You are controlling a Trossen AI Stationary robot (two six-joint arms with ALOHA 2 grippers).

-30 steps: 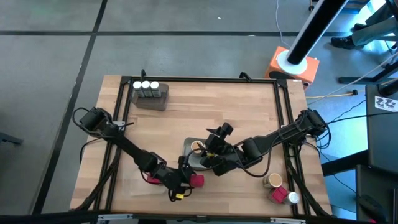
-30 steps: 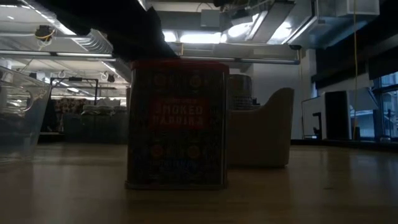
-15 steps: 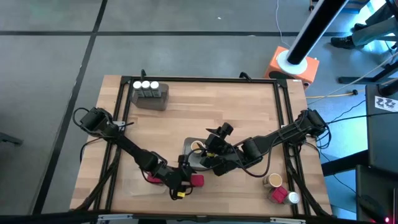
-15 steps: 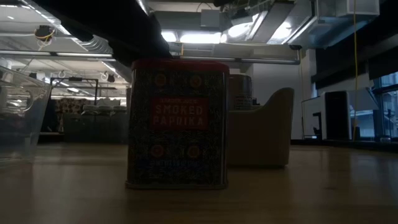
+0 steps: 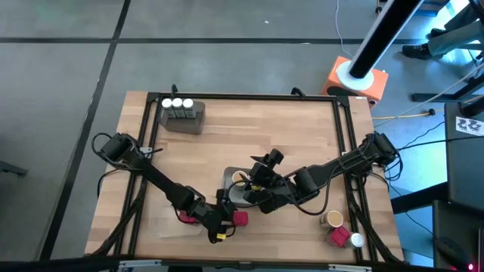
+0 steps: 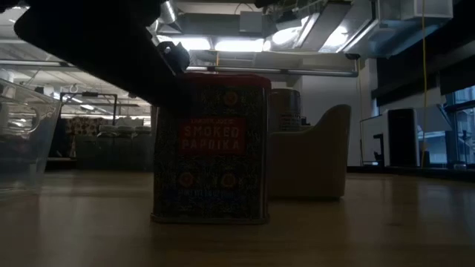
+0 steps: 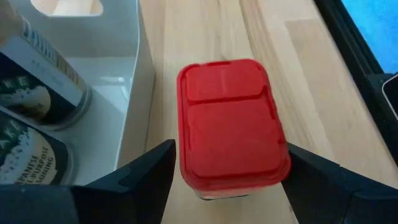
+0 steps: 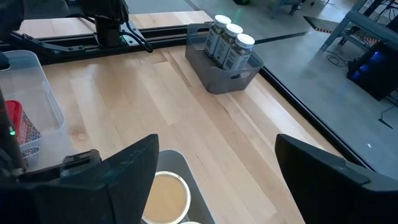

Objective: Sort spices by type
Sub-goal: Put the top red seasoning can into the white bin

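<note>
**Red paprika tin sits between the left claw's spread fingers**

The red-lidded paprika tin [image 5: 239, 218] stands upright on the worktop near its front edge, left of centre. The left gripper [image 7: 227, 163] straddles it with fingers spread wide: one dark finger [image 7: 146, 168] on each side of the lid, neither plainly pressing it, so the tin is framed, not grasped. Just behind the tin is a grey tray [image 7: 134, 81] holding two dark-labelled jars [image 7: 37, 93] standing upright.

The right gripper [image 8: 214, 168] hangs over the same grey tray [image 5: 229, 181] near the worktop's middle, released and holding nothing, with a tan-lidded jar [image 8: 165, 196] in that tray below it.

The low view alone reads the tin's label, "Smoked Paprika", and shows the dark arm [image 6: 96, 52] above it. Only the high view shows two jars and a red tin [image 5: 338, 235] at the front right corner. Three white-capped jars [image 5: 177, 103] stand in a second grey tray [image 5: 185, 122] at the back left corner.
</note>
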